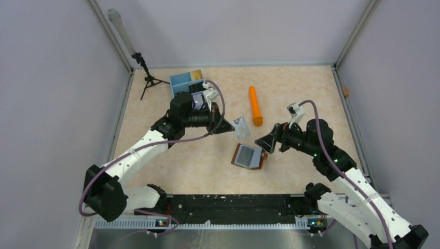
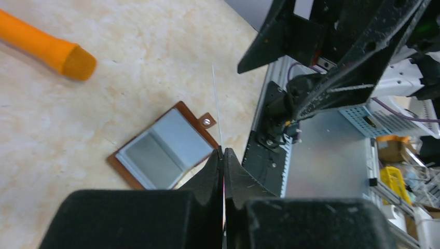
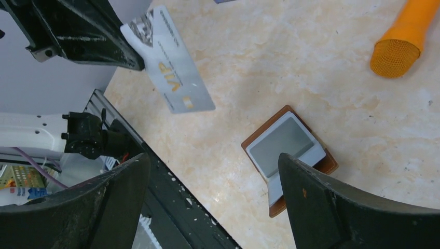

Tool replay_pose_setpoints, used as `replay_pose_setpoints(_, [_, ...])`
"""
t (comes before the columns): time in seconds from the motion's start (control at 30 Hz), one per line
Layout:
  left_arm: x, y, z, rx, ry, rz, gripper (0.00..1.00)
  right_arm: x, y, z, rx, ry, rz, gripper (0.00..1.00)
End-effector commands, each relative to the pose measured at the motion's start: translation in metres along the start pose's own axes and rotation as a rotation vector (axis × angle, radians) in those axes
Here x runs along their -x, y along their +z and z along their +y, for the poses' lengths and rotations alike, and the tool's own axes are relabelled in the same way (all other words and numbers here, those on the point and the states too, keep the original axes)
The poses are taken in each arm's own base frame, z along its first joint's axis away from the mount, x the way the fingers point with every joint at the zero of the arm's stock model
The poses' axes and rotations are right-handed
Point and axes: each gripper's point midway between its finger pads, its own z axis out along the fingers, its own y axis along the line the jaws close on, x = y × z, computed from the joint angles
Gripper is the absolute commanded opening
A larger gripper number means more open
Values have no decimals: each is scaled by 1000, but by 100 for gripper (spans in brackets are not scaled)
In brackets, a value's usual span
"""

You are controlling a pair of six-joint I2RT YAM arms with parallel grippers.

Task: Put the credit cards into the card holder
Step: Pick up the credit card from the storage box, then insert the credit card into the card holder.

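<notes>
Our left end effector (image 1: 228, 126) is shut tight on one long edge of a silver card (image 3: 168, 65). It holds the card in the air, above the table (image 1: 181, 166) and just up-left of the card holder (image 1: 249, 156). The holder lies open and flat on the table with its empty grey pockets showing. Our right end effector (image 3: 211, 158) is spread wide with nothing between its fingers. It hovers over the holder's near corner, and no finger touches the leather.

We judge the insertion to be the risky part. The card is thin and pinched only at one edge, so it may pivot in the grip once its free edge meets the pocket. If it arrives too steep or off line, the edge could catch on the holder's rim. That would push the light holder across the table, since we see nothing pinning it. The two end effectors are also near each other, so they could collide over the holder.
</notes>
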Motion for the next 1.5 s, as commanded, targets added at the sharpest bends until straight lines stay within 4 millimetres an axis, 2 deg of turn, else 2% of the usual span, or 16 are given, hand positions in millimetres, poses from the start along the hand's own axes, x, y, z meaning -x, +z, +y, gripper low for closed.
replay_pose_setpoints(0.0, [-1, 3, -37, -150, 24, 0, 0, 14, -1, 21, 155, -37, -21, 91])
replay_pose_setpoints(0.2, [-15, 8, -58, -240, 21, 55, 0, 9, 1, 39, 303, -36, 9, 83])
replay_pose_setpoints(0.37, [-22, 13, -67, -287, 9, 82, 0, -2, 6, 45, 371, -21, 74, 68])
replay_pose_setpoints(0.47, [-26, 16, -69, -297, 0, 97, 0, -7, 7, 50, 420, -1, 94, 50])
replay_pose_setpoints(0.63, [-29, 20, -65, -280, -21, 105, 0, -10, 9, 49, 428, 37, 102, 2])
replay_pose_setpoints(0.67, [-30, 21, -62, -267, -34, 109, 2, -11, 10, 48, 418, 57, 104, 0])
replay_pose_setpoints(0.7, [-31, 22, -58, -245, -51, 116, 14, -11, 12, 43, 391, 77, 100, 0])
replay_pose_setpoints(0.73, [-31, 24, -52, -203, -68, 121, 31, -13, 16, 36, 346, 101, 102, 0])
replay_pose_setpoints(0.77, [-34, 25, -43, -147, -86, 128, 48, -16, 20, 26, 290, 130, 106, 0])
replay_pose_setpoints(0.8, [-37, 26, -30, -68, -104, 126, 60, -19, 23, 16, 226, 161, 108, 0])
replay_pose_setpoints(0.87, [-40, 21, -14, 35, -106, 91, 75, -25, 30, -6, 106, 234, 100, 0])
replay_pose_setpoints(0.9, [-42, 18, -7, 83, -113, 66, 79, -27, 34, -15, 58, 272, 91, 0])
replay_pose_setpoints(1.0, [-46, 10, 13, 208, -153, -5, 84, -36, 42, -28, -27, 352, 87, 0])
replay_pose_setpoints(1.13, [-61, 4, 41, 351, -256, -66, 85, -46, 53, -33, -132, 411, 86, 0])
replay_pose_setpoints(1.3, [-82, 11, 58, 410, -347, -98, 84, -56, 69, -29, -191, 455, 85, 0])
replay_pose_setpoints(1.47, [-98, 15, 72, 478, -387, -91, 84, -75, 85, -25, -239, 479, 133, 0])
